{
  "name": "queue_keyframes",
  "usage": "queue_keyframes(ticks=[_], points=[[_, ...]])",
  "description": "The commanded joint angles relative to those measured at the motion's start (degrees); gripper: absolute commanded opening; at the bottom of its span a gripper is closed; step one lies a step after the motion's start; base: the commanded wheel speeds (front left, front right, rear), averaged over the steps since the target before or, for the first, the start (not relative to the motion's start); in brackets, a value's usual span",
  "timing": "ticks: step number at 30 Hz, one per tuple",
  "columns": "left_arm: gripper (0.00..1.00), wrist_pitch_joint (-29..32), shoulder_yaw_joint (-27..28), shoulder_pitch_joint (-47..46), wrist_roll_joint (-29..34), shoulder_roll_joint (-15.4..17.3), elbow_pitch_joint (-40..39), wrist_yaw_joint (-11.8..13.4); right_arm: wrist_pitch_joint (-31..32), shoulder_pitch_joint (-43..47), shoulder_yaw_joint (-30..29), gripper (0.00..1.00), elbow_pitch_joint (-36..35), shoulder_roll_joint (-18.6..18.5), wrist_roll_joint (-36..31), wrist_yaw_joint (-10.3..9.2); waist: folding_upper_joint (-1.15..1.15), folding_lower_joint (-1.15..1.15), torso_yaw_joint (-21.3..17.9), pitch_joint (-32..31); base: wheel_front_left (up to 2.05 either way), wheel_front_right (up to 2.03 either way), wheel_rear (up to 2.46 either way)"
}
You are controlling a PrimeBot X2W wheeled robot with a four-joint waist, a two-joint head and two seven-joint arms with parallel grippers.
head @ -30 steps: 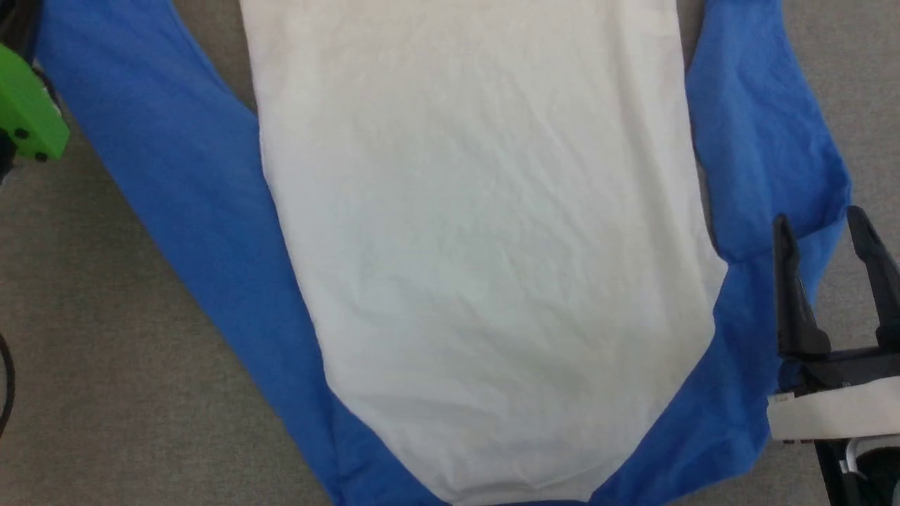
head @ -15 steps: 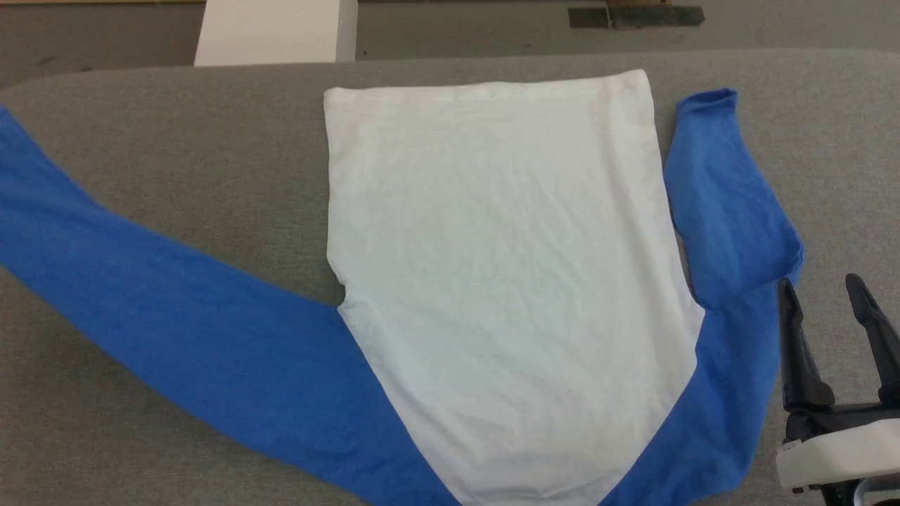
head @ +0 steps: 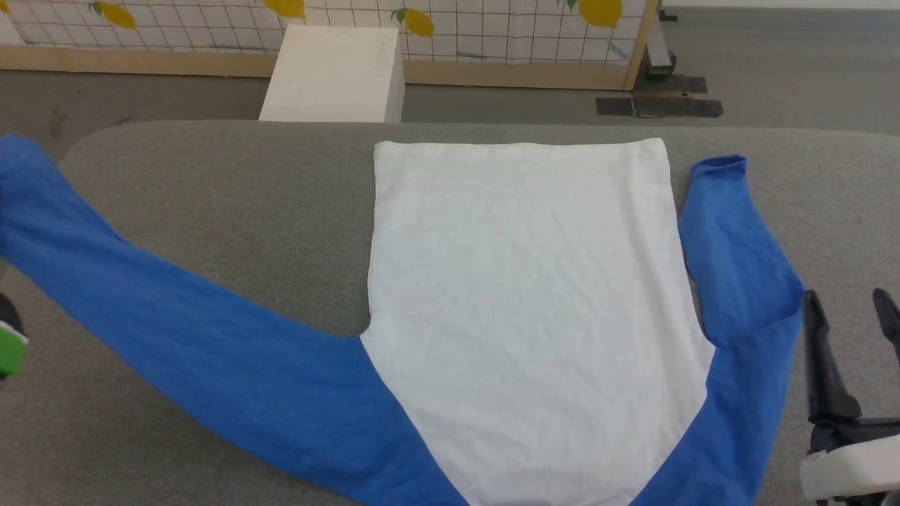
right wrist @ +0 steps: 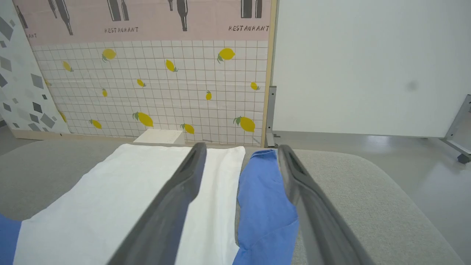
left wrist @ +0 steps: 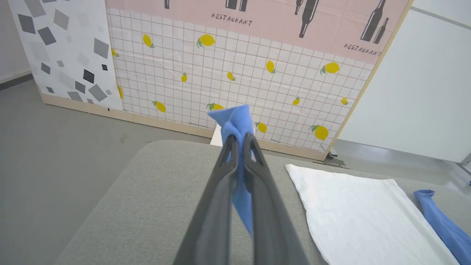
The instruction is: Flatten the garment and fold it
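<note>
Sleeve fold in hand on the table [head: 211,183].
My left tool [left wrist: 240,138] pinches the shirt [head: 527,295] by its blue cuff [left wrist: 235,117]; right tool [head: 847,302], lower right, gapes wide. Next, I reckon: carry it across the body.

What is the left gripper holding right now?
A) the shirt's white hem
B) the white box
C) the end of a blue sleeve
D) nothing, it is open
C: in the left wrist view the left gripper is shut on the bunched end of the blue sleeve.
</note>
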Motion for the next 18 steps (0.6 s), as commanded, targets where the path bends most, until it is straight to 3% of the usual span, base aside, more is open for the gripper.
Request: queue_keyframes(ticks=[1,7,8,11,18], points=[[0.00,0.64,-1.21,-1.04,0.27,-0.76,-2.50,0.51,0.23,0.41,-0.84,1.00,-0.58,0.05,0.27,-0.09,0.00,0.01,0.12,-0.26,0.00,0.00,0.00],[0.00,5.09,-10.83,-9.01,1.85,-4.52,-14.42,3.04,0.71,-1.31,-5.26,1.00,-2.10,0.05,0.06,-0.09,0.00,0.01,-1.16,0.24,0.00,0.00,0.00],[0.00,7.89,-18.17,-15.14,4.08,-8.05,-17.79,3.74,0.88,-2.27,-7.39,1.00,-2.48,0.05,0.06,-0.09,0.00,0.01,-2.01,0.83,0.00,0.00,0.00],[0.00,10.07,-26.06,-21.18,7.21,-13.04,-18.64,3.88,0.92,-3.16,-9.08,1.00,-2.83,0.05,0.25,-0.09,0.00,0.01,-2.89,1.48,0.00,0.00,0.00],[0.00,12.77,-44.05,-30.21,11.71,-29.39,-13.19,2.80,1.14,-4.81,-14.80,1.00,-4.29,0.05,0.61,-0.09,0.00,0.01,-5.21,3.06,0.00,0.00,0.00]])
